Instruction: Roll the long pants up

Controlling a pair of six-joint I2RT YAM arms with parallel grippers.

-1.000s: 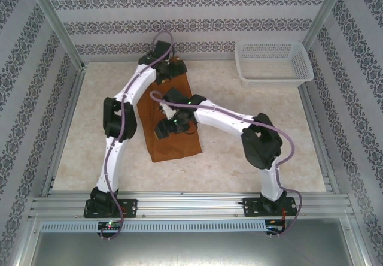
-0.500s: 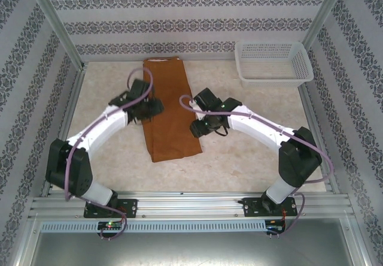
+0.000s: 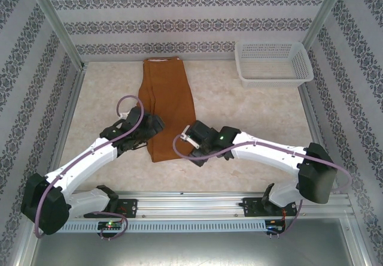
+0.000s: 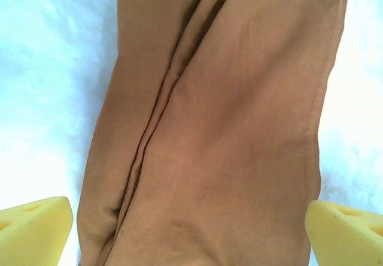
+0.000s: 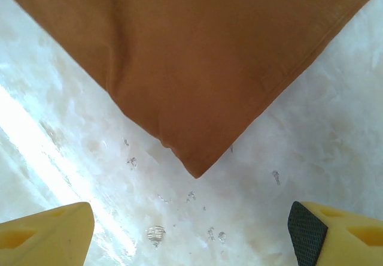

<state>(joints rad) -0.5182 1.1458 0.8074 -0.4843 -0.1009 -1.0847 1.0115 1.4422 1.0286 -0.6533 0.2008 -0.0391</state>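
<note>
The long pants (image 3: 170, 104) lie flat on the table, rust-brown and folded lengthwise, with the waistband at the far end. My left gripper (image 3: 149, 132) hovers over the near left part of the cloth. In the left wrist view the pants (image 4: 227, 128) stretch away with a long crease, and the left gripper (image 4: 191, 236) is open, its yellow fingertips (image 4: 33, 230) wide apart above the cloth. My right gripper (image 3: 190, 138) sits at the near right corner. In the right wrist view that corner of the pants (image 5: 191, 68) points at the open right gripper (image 5: 191, 236), which holds nothing over bare table.
A white mesh basket (image 3: 274, 62) stands at the back right corner. The marbled table (image 3: 257, 116) is walled on three sides by patterned panels. A metal rail (image 3: 191, 205) with both arm bases runs along the near edge.
Both arms have drawn back from the far and middle parts of the pants to their near end. The pants now lie uncovered. Both grippers stand wider open than half a second ago.
</note>
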